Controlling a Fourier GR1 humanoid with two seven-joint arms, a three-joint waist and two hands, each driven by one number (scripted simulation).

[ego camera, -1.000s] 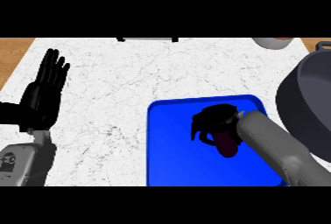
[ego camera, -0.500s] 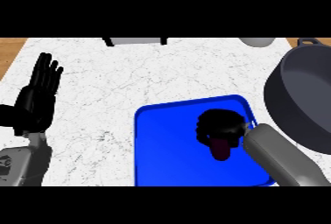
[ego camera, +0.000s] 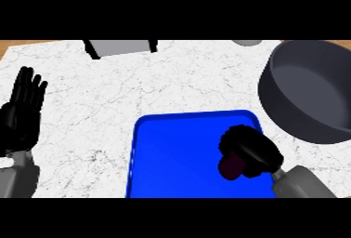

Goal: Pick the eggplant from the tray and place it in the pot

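Observation:
A dark purple eggplant (ego camera: 231,168) shows over the right part of the blue tray (ego camera: 175,158), mostly hidden under my right hand (ego camera: 250,148), whose fingers curl round it. The big grey pot (ego camera: 312,90) stands at the right, just beyond the tray's far right corner. At the left edge my left hand (ego camera: 21,114) rests open, fingers up, away from the tray.
The white marble counter (ego camera: 137,88) spreads between the tray and the back edge. A grey object with black sides (ego camera: 120,46) stands at the back centre. A small grey round thing (ego camera: 247,42) peeks in at the back right.
The view has shifted, so the tray and pot show further left. My right hand stays curled round the eggplant over the tray. The left hand keeps its pose.

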